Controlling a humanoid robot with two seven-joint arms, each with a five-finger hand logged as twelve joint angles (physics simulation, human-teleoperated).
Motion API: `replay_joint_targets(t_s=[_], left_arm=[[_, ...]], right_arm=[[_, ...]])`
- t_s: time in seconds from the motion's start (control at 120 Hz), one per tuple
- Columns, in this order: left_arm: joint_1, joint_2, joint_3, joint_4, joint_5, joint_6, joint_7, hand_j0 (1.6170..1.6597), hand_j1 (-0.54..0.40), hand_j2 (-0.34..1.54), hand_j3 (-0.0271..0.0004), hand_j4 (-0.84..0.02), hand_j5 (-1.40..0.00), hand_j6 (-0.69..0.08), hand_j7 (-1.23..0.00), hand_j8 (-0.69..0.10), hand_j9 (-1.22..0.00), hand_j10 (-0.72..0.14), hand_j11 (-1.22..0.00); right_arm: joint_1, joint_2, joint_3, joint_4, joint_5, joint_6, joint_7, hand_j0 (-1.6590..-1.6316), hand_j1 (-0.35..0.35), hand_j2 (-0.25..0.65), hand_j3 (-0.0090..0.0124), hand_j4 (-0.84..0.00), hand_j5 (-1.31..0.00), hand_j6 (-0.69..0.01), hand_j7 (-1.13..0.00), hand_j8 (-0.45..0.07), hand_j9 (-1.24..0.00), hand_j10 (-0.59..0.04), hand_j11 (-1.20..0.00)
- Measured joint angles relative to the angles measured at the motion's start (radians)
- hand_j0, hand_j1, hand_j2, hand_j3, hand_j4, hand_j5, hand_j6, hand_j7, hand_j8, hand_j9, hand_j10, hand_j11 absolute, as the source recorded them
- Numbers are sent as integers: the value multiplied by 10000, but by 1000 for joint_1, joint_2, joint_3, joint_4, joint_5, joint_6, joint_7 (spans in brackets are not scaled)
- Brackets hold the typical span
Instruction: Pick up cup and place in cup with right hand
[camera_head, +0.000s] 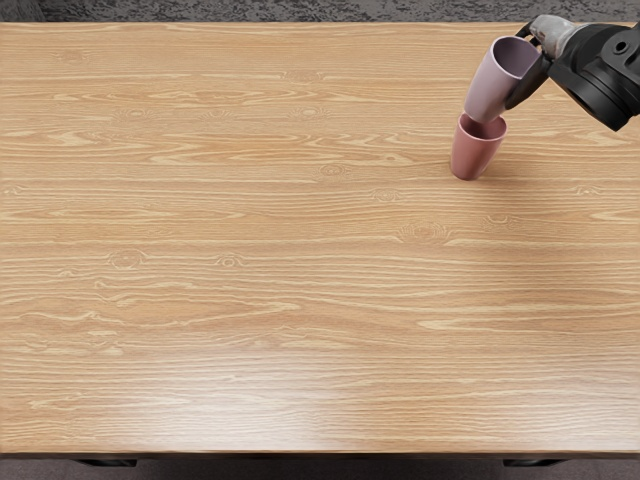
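Where I stand, clock read with twelve at the far edge. Pink cup upright on the worktop, about two o'clock from its centre, mouth up. Sensible stance for a receiver: broad opening upward, base flat on the wood.

Mauve cup off the wood, between twelve and one o'clock from the pink cup. Its narrow base comes first, right at the pink mouth; whether it hangs just above or has dipped inside, I cannot tell. Body leans, rim toward one o'clock. Reason for base-down carrying, I judge: the taper lets one cup slip into the other.

Right robot hand on the mauve cup's two to three o'clock side, dark fingers closed against the outer wall, span about a cup's width. Hold is from the side, which keeps the base free to enter. Thumb contact not clear from here. The pink cup appears untouched by the fingers. Arm reaches in from three o'clock.

Step in hand, my reading: lining up for nesting, most of the job behind it. Next wants the lean eased out, then a straight lowering and release. Risk: base catches the pink rim and tips the lower cup
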Motion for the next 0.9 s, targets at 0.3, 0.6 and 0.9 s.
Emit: replay_joint_targets(t_s=[0.3, 0.6, 0.9], left_arm=[[0, 0, 0, 0, 0, 0, 0, 16581, 3442, 9, -2, -38, -53, -38, -53, -38, -53, -38, -53], [0, 0, 0, 0, 0, 0, 0, 16581, 3441, 10, -2, -38, -54, -38, -54, -38, -54, -38, -54], [0, 0, 0, 0, 0, 0, 0, 16581, 3443, 8, -1, -38, -51, -38, -51, -38, -51, -38, -51]], right_arm=[[-1, -3, -2, -1, 0, 5, 1, -16536, 1700, -98, 13, -1983, -8557, -1950, -7955, -2961, -8497, -5613, -8568], [-5, -5, -16, -18, -3, 7, 0, -16498, 2326, 231, 18, -1168, -9012, -1396, -7961, -2327, -8826, -5367, -8951], [-19, -2, -17, -31, -7, -5, 0, -16549, -1006, 173, 0, -623, -3550, -740, -3135, -1071, -3468, -2133, -3515]])
